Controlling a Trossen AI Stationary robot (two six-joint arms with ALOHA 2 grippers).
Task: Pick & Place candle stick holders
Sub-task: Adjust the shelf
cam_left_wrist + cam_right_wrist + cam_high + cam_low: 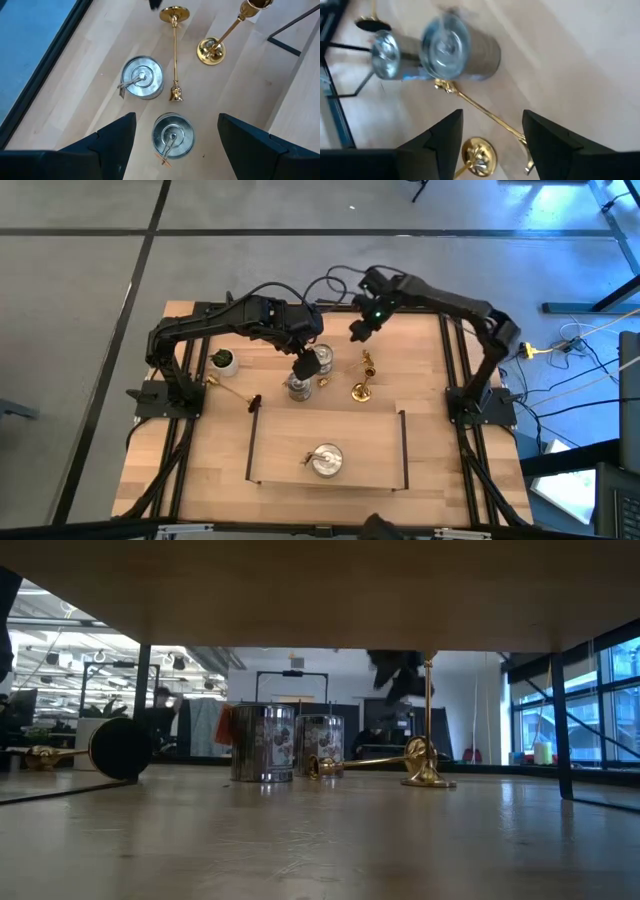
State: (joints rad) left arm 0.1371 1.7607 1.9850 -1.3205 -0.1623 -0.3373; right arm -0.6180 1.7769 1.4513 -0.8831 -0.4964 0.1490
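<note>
**A:** Your left tool (172, 145) hangs released, fingers wide, right over a silver holder (172, 136) near the bench (430, 480) middle. A second silver holder (143, 77) stands just beside it.

**B:** And how should I grip it?

**A:** It looks like stiff, smooth metal, likely slick and fairly light. Close across the round wall, low enough to clear the rim; it should not crush.

**B:** The brass ones?

**A:** One lies flat (175, 55) next to the silver pair, one stands upright (361, 390) beside it, and a third lies (228, 389) at the left, near a small plant pot (224, 361). Their slim stems may roll or twist, so pinch near the base. Your right tool (490, 145) hovers over those two, also released.

**B:** Anything placed yet?

**A:** One silver holder (323, 461) sits on the raised wooden shelf.
</note>
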